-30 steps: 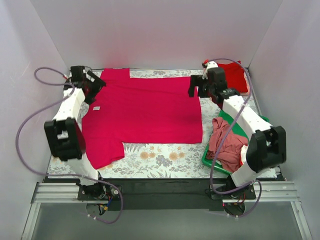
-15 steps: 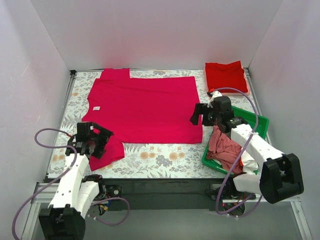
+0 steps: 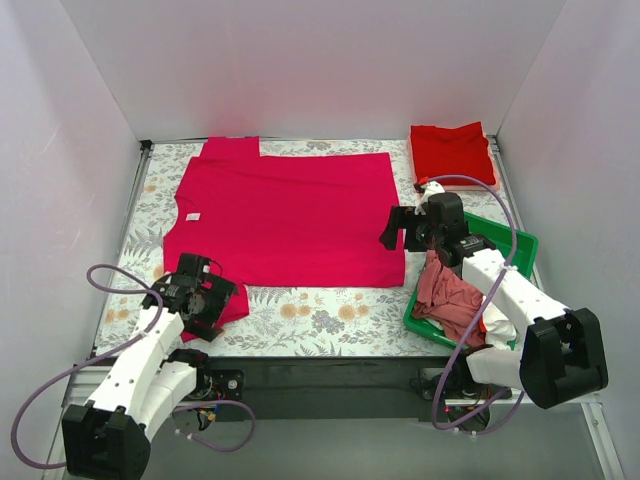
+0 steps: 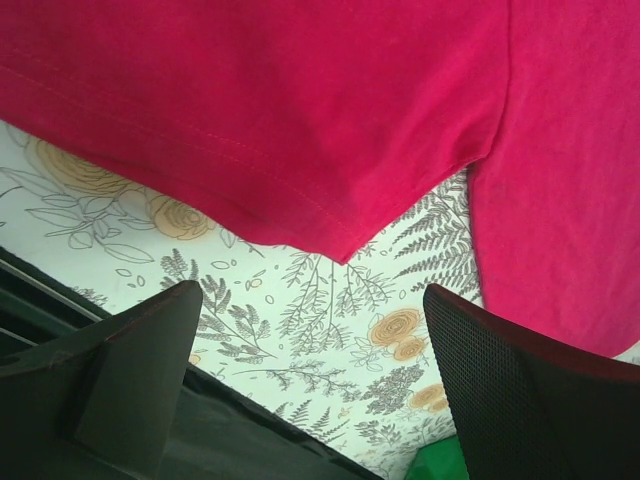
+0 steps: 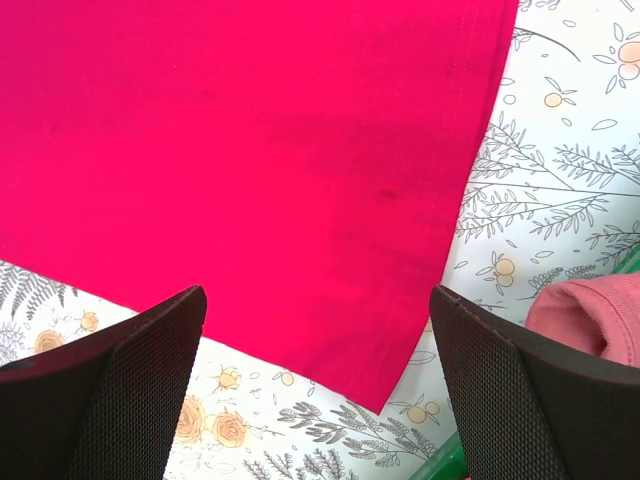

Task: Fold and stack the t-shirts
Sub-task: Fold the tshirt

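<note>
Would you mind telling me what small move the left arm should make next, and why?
Probably lower the left gripper and close it on the sleeve tip of the magenta t-shirt: its jaws stand open with that tip lying flat between them, ungripped, and the right gripper is open above the near hem corner.

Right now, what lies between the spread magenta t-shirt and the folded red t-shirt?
Only bare floral tablecloth separates magenta t-shirt from red t-shirt; top view.

Magenta-crimson t-shirt (image 3: 290, 215), brighter red tee (image 3: 452, 152), dusty-pink tee (image 3: 450, 295), green tray (image 3: 517, 245), floral table cover (image 3: 320, 315)
</note>
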### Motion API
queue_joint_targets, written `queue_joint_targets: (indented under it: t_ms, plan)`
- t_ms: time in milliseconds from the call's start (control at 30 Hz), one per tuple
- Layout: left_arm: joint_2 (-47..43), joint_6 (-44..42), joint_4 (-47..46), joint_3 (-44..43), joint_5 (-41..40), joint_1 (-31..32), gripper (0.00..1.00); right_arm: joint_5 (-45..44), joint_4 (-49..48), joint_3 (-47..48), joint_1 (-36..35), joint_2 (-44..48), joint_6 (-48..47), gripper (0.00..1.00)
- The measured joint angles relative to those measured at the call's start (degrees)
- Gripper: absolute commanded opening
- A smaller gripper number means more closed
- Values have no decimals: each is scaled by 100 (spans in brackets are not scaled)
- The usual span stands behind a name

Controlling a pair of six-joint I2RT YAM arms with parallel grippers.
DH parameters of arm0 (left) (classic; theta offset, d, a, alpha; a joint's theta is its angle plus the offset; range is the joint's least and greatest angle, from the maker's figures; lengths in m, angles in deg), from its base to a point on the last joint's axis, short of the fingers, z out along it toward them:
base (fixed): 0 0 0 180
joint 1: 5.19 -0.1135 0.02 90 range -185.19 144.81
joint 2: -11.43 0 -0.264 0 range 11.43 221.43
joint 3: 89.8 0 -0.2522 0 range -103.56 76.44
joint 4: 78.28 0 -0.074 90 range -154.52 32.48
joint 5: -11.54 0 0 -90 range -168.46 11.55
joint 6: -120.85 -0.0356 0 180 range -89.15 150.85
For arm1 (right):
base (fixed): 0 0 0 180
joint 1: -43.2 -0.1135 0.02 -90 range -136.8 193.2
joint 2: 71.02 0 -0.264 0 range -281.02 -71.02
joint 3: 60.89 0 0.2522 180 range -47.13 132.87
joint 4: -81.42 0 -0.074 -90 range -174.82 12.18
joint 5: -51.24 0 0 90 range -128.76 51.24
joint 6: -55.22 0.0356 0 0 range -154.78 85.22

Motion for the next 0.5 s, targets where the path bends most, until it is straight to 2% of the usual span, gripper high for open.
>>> queue_joint_targets:
  t_ms: [200,367,500]
  plan:
    - [-385,107,-76,402,-162,22,90,-17,-37,0,0,-118,-31,98]
    - [157,160,-385,654,-232,22,90,-20,-42,0,0,-162,-52,98]
    - [55,168,-584,717,-293,28,87,-20,-72,-26,0,-162,-76,98]
